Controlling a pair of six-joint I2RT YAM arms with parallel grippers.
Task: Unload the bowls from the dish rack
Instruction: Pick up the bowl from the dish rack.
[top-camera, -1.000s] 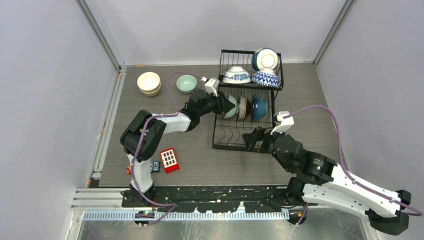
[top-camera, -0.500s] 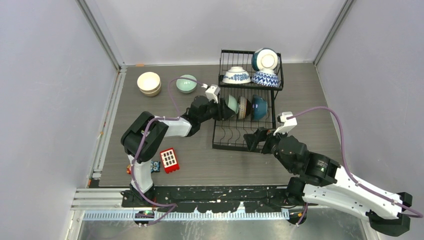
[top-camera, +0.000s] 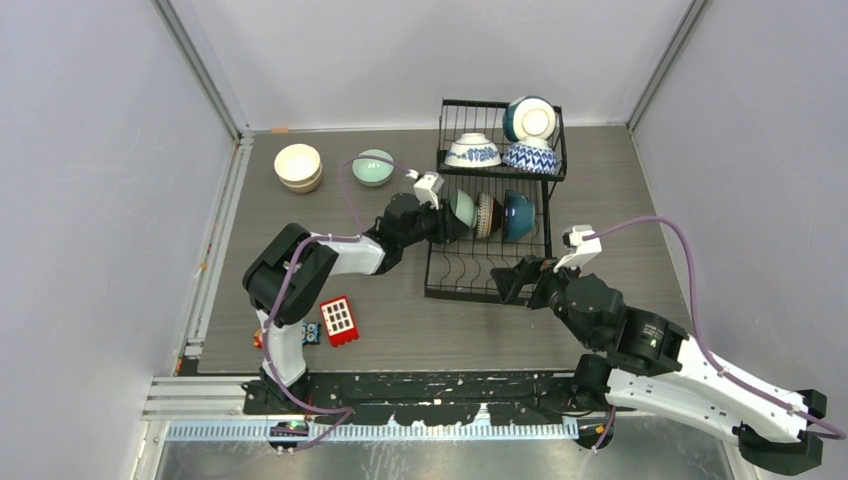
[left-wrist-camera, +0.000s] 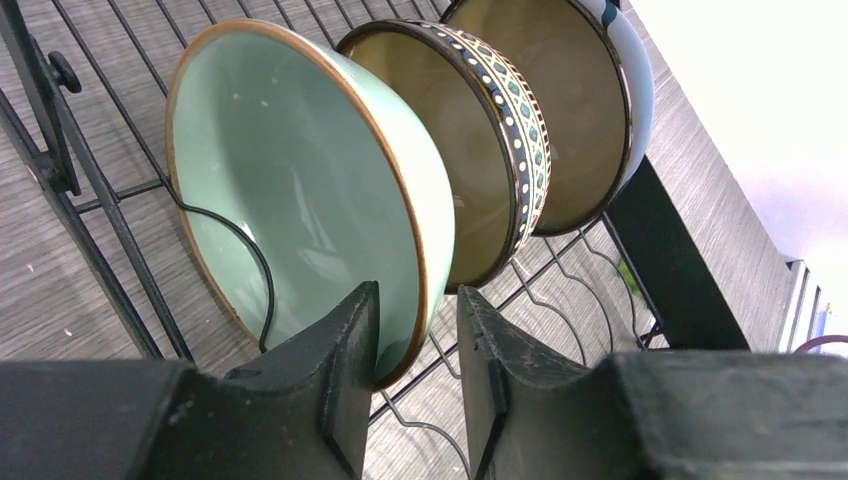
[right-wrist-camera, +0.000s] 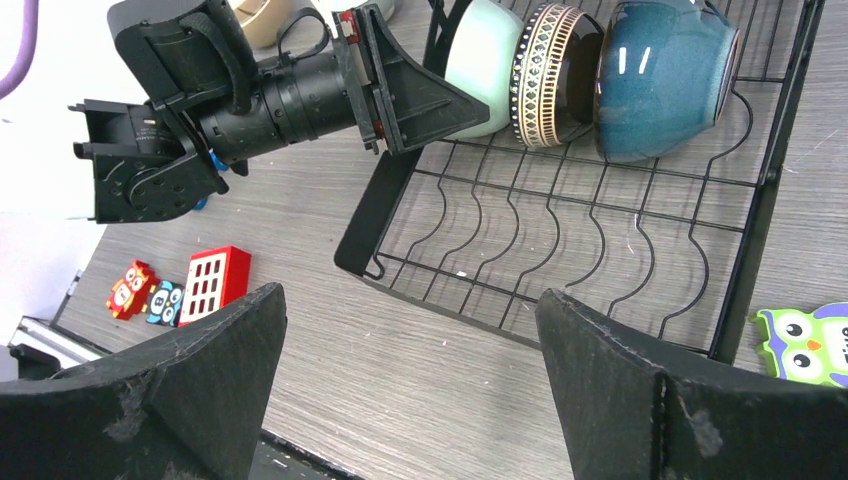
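The black wire dish rack (top-camera: 480, 275) holds three bowls on edge in its lower slots: pale green (top-camera: 462, 208), brown patterned (top-camera: 487, 213) and dark teal (top-camera: 517, 214). Three more bowls sit in the upper basket (top-camera: 504, 150). A cream stack (top-camera: 298, 166) and a pale green bowl (top-camera: 372, 167) stand on the table at far left. My left gripper (left-wrist-camera: 415, 295) straddles the rim of the racked pale green bowl (left-wrist-camera: 300, 190); one finger is inside it and a gap shows at the other. My right gripper (right-wrist-camera: 410, 300) is wide open and empty above the table by the rack's near edge.
A red toy block (top-camera: 338, 320) and small colourful blocks (top-camera: 308, 335) lie near the left arm's base. A green owl block (right-wrist-camera: 805, 345) lies right of the rack. Grey walls enclose the table on three sides.
My left gripper has sunk slightly at the pale green bowl's rim. My right arm has drifted slightly right and nearer.
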